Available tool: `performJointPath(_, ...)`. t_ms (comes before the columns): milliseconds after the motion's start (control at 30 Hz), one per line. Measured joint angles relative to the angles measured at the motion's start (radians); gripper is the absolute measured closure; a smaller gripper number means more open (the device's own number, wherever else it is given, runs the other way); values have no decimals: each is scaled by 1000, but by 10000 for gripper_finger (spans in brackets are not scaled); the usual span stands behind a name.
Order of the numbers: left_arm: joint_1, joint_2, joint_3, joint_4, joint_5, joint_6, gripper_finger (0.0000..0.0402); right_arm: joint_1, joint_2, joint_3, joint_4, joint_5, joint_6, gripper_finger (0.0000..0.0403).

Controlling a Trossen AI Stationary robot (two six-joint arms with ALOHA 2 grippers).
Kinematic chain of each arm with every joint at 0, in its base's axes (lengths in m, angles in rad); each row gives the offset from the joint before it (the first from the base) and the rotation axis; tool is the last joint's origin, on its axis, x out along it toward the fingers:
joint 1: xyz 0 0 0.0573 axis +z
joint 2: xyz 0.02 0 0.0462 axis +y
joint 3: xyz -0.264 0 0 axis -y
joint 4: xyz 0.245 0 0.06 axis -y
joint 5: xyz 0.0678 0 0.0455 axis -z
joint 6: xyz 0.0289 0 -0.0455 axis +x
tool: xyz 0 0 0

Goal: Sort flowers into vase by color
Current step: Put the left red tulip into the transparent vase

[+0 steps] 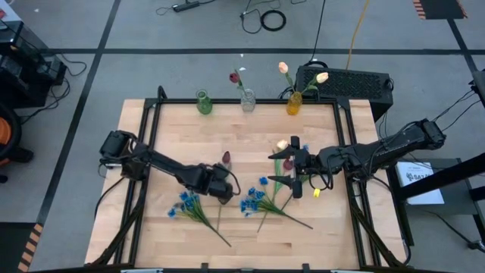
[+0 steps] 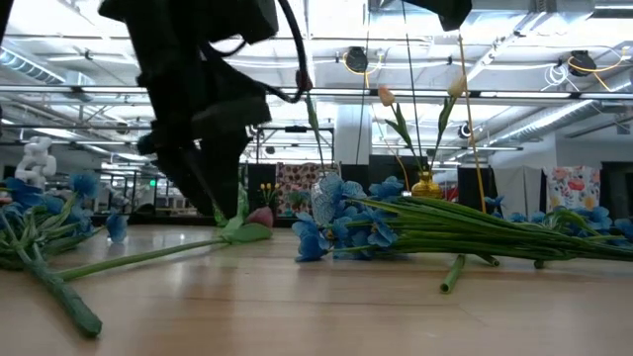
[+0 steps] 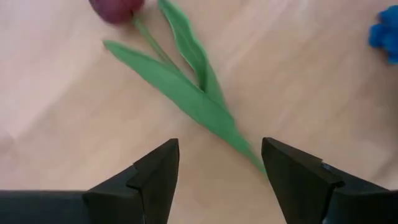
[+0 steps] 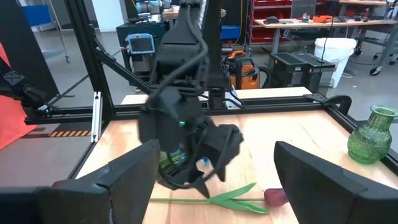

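Note:
A dark red tulip (image 1: 225, 158) lies on the table, its head toward the far edge and its green leaves (image 3: 186, 93) spread flat. My left gripper (image 1: 227, 188) (image 3: 221, 149) hovers open over its stem, one finger on each side of the leaf tip. My right gripper (image 1: 274, 168) (image 4: 214, 165) is open and empty, pointing left beside a cream-yellow tulip (image 1: 282, 144) that lies on the table. Two blue bunches (image 1: 186, 201) (image 1: 254, 199) lie near the front. At the far edge stand a green vase (image 1: 203, 102), a clear vase (image 1: 248, 100) holding a red tulip, and a yellow vase (image 1: 294, 102) holding two cream tulips.
Long green stems (image 1: 288, 216) fan toward the near edge from the middle blue bunch. A black frame (image 1: 151, 114) runs around the wooden table. A dark box (image 1: 345, 82) sits behind the far right corner. Bare wood lies between the vases and the arms.

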Motion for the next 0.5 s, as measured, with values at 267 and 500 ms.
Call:
performJointPath(267,-95,16,2,71,-69,-144,165,0,0,0,-8,0,23,94)
performJointPath(500,-96,81,1,106,-93,-145,165,0,0,0,-7,0,25,94)
